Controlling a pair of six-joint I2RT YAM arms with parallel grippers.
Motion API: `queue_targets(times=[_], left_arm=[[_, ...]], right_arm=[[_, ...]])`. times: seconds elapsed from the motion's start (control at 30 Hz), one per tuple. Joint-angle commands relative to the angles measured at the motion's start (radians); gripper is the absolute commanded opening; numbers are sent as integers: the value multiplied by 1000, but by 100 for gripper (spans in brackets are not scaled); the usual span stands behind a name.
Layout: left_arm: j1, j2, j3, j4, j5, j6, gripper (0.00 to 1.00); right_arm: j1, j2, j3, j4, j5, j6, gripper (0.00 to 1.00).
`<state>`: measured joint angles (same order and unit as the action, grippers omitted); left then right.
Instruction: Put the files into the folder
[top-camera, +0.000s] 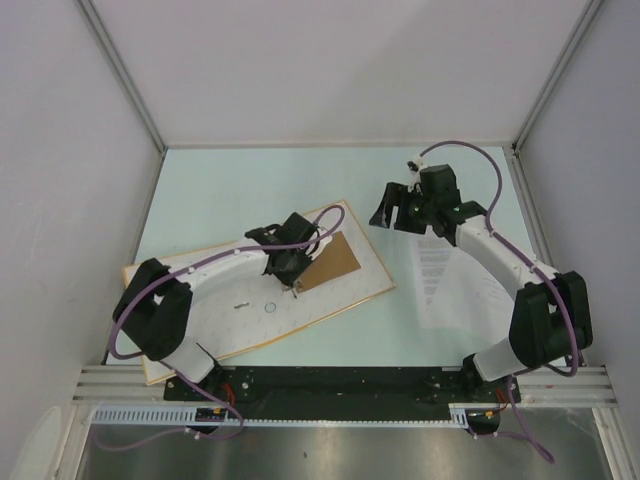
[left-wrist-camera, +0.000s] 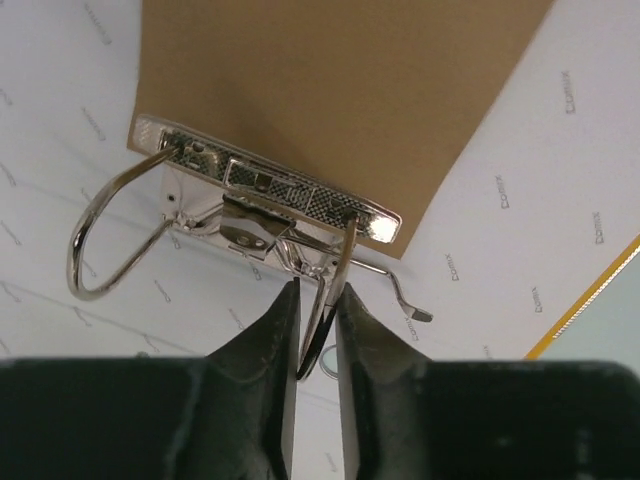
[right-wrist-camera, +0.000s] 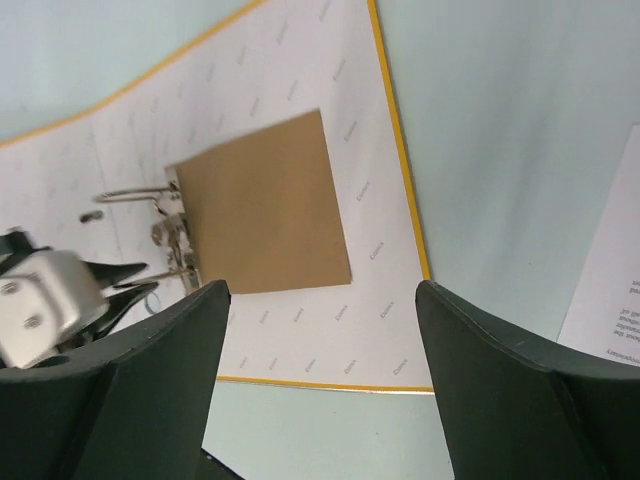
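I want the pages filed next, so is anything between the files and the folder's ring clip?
Only bare table lies between the files and the folder. At the ring clip, though, the left gripper is shut on one ring, and a brown card lies against the clip.

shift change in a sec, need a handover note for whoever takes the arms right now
Left gripper: shut on one ring of the ring clip.
Right gripper: open, holding nothing, in the air between folder and files.
Folder: lying open on the left, a brown card beside the clip.
Files: flat to the folder's right, outside it, partly under the right arm.
Done: folder opened.
Left: get the files onto the rings. Whether the rings are open cannot be told.
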<state>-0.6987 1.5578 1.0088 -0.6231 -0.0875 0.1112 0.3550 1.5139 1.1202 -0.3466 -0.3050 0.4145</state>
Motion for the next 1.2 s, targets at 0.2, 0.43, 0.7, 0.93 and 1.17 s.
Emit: queue_targets(times=[0.2, 0.43, 0.7, 0.93, 1.17], left_arm=[[-42, -128, -137, 242, -219, 266, 0], [-51, -192, -209, 328, -207, 514, 0], [-120, -168, -246, 385, -228, 648, 0], [-125, -235, -320, 381, -268, 665, 1], [-127, -416, -147, 192, -351, 466, 89]], right_arm=[[-76, -115, -97, -26, 12, 161, 80], [-74, -162, -129, -46, -20, 145, 79], [-56, -161, -189, -29, -55, 109, 80], [-21, -115, -198, -20, -83, 55, 82], [-94, -188, -174, -112, -37, 99, 84]])
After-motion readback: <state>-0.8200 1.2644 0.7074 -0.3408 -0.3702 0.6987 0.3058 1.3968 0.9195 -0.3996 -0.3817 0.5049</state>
